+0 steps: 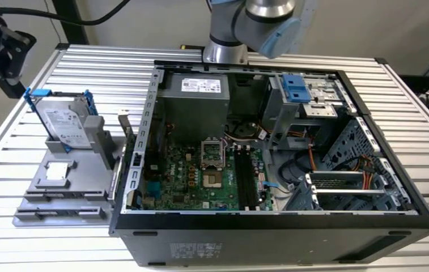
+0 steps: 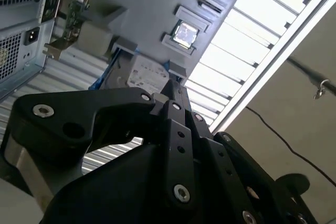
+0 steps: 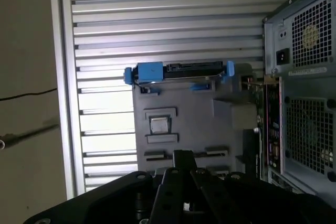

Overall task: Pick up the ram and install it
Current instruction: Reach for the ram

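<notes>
The ram [image 1: 126, 136] is a thin dark green board standing on edge at the grey fixture's [image 1: 85, 187] side next to the open computer case [image 1: 275, 226]; it also appears in the first wrist view [image 3: 258, 114]. My gripper [image 1: 4, 76] hangs over the far corner of the table at the exterior view's left, well apart from the ram. In both wrist views the gripper [image 2: 176, 87] [image 3: 184, 156] is shut with nothing in it, its tip aimed toward the fixture. Long black slots [image 1: 246, 178] lie on the motherboard inside the case.
A silver hard drive [image 1: 67, 127] in a blue bracket stands upright at the fixture's back. A small square chip [image 1: 58, 170] lies in a recess on the fixture. Inside the case are a power supply [image 1: 195, 99], cables and drive cages [image 1: 350, 187]. The slatted table [image 1: 418, 113] surrounds everything.
</notes>
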Controlling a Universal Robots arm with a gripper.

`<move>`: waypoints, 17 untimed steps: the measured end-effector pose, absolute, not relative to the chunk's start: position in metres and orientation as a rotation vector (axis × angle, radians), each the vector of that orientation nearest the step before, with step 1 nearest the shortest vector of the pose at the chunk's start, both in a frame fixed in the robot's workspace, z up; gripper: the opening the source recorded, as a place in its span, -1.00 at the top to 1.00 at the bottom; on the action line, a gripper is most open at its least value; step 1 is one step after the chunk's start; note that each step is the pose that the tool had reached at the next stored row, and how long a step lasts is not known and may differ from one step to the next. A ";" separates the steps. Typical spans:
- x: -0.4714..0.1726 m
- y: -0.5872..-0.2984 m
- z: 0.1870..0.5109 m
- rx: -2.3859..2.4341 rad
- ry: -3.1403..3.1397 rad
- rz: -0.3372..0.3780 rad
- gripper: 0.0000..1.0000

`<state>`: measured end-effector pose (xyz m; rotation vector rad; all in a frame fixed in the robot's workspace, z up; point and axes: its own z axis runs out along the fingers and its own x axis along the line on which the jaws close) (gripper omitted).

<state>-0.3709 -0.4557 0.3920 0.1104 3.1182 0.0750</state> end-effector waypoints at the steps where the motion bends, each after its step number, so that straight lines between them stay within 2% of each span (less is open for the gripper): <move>1: -0.371 -0.459 0.392 0.110 3.118 0.075 1.00; 17: -0.371 -0.508 0.392 0.110 3.118 0.075 1.00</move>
